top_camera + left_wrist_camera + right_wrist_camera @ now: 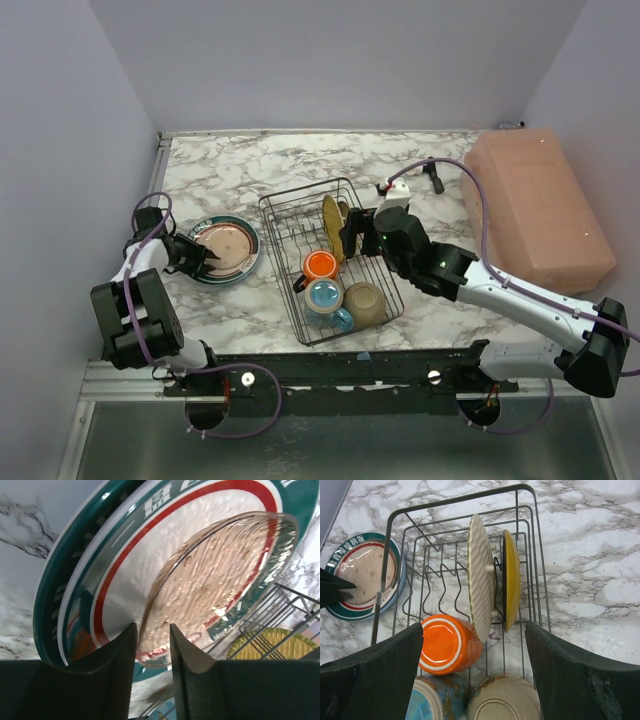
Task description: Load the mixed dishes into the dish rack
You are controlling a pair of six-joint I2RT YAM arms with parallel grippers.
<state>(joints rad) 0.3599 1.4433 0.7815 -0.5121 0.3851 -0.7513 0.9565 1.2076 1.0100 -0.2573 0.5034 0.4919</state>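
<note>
1. Left gripper: the jaws stand narrow, one finger on either side of the near rim of the pink plate. The left wrist view does not settle whether the pads press the rim, so I cannot tell if the plate is gripped.
2. The pink plate is translucent and ribbed. It lies on the green-rimmed white plate, which rests on another plate just beside the left side of the dish rack.
3. Right gripper: the jaws are spread wide and hold nothing. It hangs over the middle of the rack, above the standing plates and the mugs.
4. Under the right gripper, two plates stand upright on edge among the rack's tines: a ribbed pale-yellow plate and, just beside it on the right, a small yellow plate.
5. Nearer the arms, inside the rack, an orange mug stands upside down, touching the lower edge of the ribbed plate.
6. At the rack's near end sit a blue mug and a bowl, side by side, with the bowl on the right.
7. Outside the rack, a large pink box lies at the table's right side. A small black tool lies near the box's far left corner.
</note>
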